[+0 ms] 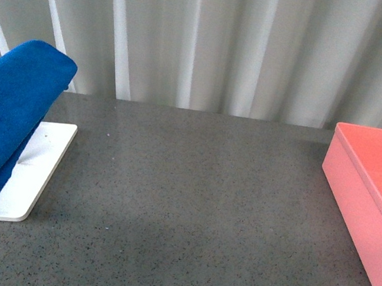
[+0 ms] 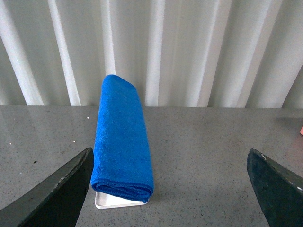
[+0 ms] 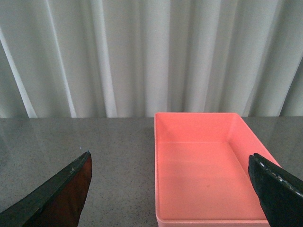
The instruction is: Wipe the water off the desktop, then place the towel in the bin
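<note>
Towel (image 1: 9, 121) draped over white tray (image 1: 45, 167) at nine o'clock, bin (image 1: 367, 185) at three; left gripper (image 2: 169, 158) and right gripper (image 3: 170, 161) spread, empty; careless pinch could lift the tray too.

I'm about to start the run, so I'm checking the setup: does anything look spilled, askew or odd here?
Nothing is damaged or knocked over. The towel lies folded, sloping up off the white tray, and the bin stands upright and empty. One oddity: no puddle shows on the desktop, so the water to wipe cannot be made out.
</note>
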You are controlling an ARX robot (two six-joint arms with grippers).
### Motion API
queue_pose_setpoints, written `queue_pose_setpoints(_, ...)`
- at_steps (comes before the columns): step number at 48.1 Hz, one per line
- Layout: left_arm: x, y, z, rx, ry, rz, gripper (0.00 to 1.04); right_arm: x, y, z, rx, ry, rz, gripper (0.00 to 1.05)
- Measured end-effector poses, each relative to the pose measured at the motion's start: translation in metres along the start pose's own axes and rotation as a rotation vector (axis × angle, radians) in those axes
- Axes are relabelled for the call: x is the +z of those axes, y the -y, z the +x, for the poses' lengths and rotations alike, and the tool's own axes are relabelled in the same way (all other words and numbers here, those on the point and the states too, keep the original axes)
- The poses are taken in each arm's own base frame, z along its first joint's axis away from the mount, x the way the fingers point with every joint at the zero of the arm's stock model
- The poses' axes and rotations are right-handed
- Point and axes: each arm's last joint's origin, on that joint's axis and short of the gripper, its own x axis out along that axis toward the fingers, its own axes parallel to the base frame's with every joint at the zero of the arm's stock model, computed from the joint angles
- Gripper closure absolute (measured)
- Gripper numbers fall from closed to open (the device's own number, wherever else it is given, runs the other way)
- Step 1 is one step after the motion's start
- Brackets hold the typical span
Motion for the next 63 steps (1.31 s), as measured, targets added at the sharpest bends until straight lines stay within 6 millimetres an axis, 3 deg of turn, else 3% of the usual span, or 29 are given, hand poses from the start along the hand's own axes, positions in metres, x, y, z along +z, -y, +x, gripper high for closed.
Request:
queue_pose_setpoints(4, 0.0, 0.0, 0.0, 0.002, -0.002, -0.004, 0.07, 0.0, 0.0, 0.0, 0.0, 0.0, 0.0, 0.07)
queue_pose_setpoints(8, 0.001, -0.001, 0.006, 0.072, -0.331, -0.172, 0.07, 0.0, 0.0, 0.0, 0.0, 0.0, 0.0, 0.07)
queue_pose_setpoints(10, 0.006, -0.002, 0.017, 0.084, -0.408, -0.258, 0.07, 0.0, 0.0, 0.0, 0.0, 0.0, 0.0, 0.07)
queue_pose_setpoints(15, 0.032, -0.008, 0.055, 0.08, -0.392, -0.289, 0.07, 0.0, 0.0, 0.0, 0.0, 0.0, 0.0, 0.07)
queue_pose_setpoints(21, 0.059, -0.017, 0.112, 0.069, -0.402, -0.19, 0.07, 0.0, 0.0, 0.0, 0.0, 0.0, 0.0, 0.07)
queue_pose_setpoints(24, 0.062, -0.022, 0.148, 0.067, -0.474, -0.127, 0.07, 0.0, 0.0, 0.0, 0.0, 0.0, 0.0, 0.07)
queue_pose_setpoints(30, 0.062, -0.027, 0.193, 0.029, -0.579, -0.086, 0.07, 0.0, 0.0, 0.0, 0.0, 0.0, 0.0, 0.07)
queue_pose_setpoints(40, 0.073, -0.031, 0.256, 0.067, -0.596, 0.057, 0.07, 0.0, 0.0, 0.0, 0.0, 0.0, 0.0, 0.07)
queue_pose_setpoints(49, 0.063, -0.028, 0.289, 0.039, -0.641, 0.087, 0.07, 0.0, 0.0, 0.0, 0.0, 0.0, 0.0, 0.07)
queue_pose_setpoints(63, 0.031, -0.03, 0.312, 0.08, -0.715, 0.16, 0.07, 0.0, 0.0, 0.0, 0.0, 0.0, 0.0, 0.07)
